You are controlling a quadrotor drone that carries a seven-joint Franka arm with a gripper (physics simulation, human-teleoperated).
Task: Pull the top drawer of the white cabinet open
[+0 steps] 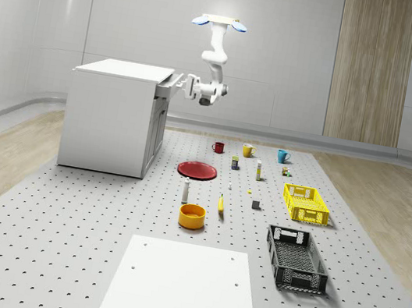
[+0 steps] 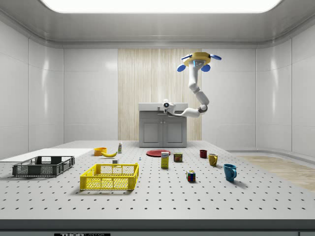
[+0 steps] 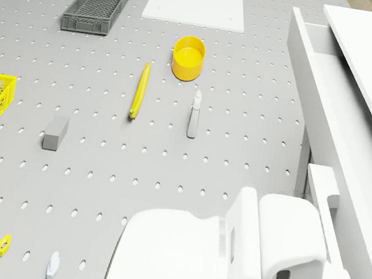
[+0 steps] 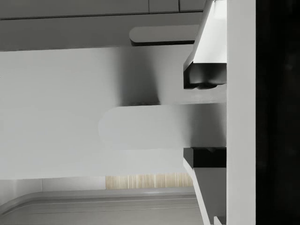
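The white cabinet (image 1: pixel 109 118) stands at the whole-scene view's left. Its top drawer (image 1: pixel 170 85) juts out a short way from the front; in the drone view the drawer (image 3: pixel 311 57) shows an open gap behind its front panel. The drone (image 1: pixel 220 22) hovers in the air in front of the cabinet, above drawer height, with its arm bent down toward the drawer. My gripper (image 1: pixel 186 85) is at the drawer front. In the wrist view my gripper (image 4: pixel 206 119) straddles the white bar handle (image 4: pixel 145 127), with one dark pad (image 4: pixel 205 77) on each side, open around it.
On the perforated floor in front of the cabinet lie a red plate (image 1: pixel 197 170), a yellow bowl (image 1: pixel 192 216), a banana (image 1: pixel 221 203) and a small bottle (image 1: pixel 185 191). Further right are three mugs (image 1: pixel 248 151), a yellow crate (image 1: pixel 306 204) and a black crate (image 1: pixel 296 258). A white sheet (image 1: pixel 183 292) lies nearest the camera.
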